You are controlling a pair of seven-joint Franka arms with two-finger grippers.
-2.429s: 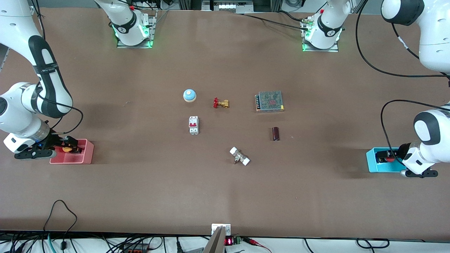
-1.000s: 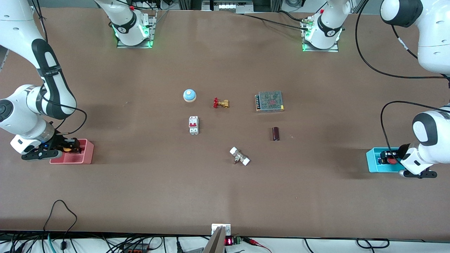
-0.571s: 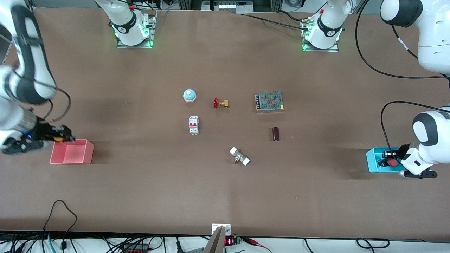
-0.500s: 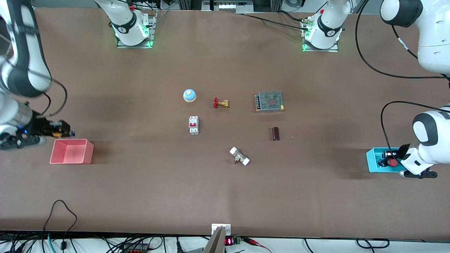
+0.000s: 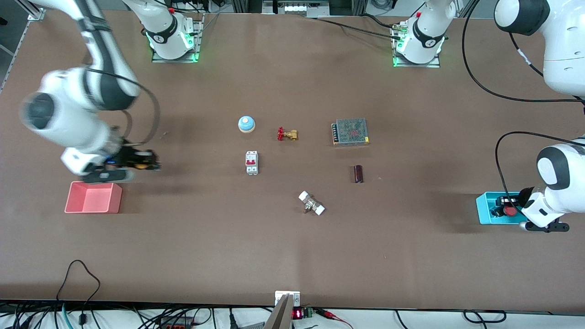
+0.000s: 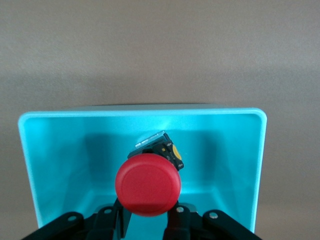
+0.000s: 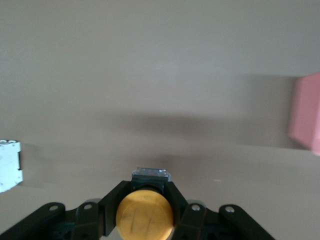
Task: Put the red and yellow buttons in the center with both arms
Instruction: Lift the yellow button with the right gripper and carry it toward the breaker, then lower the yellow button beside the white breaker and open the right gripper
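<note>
Front view: the right gripper [image 5: 148,165] hangs over bare brown table [image 5: 292,246] beside the pink plastic bin [image 5: 93,197]; the left gripper [image 5: 502,208] sits in the light blue plastic bin [image 5: 483,208].

Left wrist view: black fingers [image 6: 176,218] are closing on the round red-capped push-button [image 6: 148,184] within the bin.

Right wrist view: fingers [image 7: 110,207] clamp the round orange-yellow-capped push-button [image 7: 144,213] from both sides, above the table.

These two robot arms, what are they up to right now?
The right gripper holds the yellow button in its fingers, up in the air over bare tabletop between the pink bin and the parts in the middle. The left gripper is down in the blue bin, fingers closing on the red button, which is not yet lifted out.
</note>
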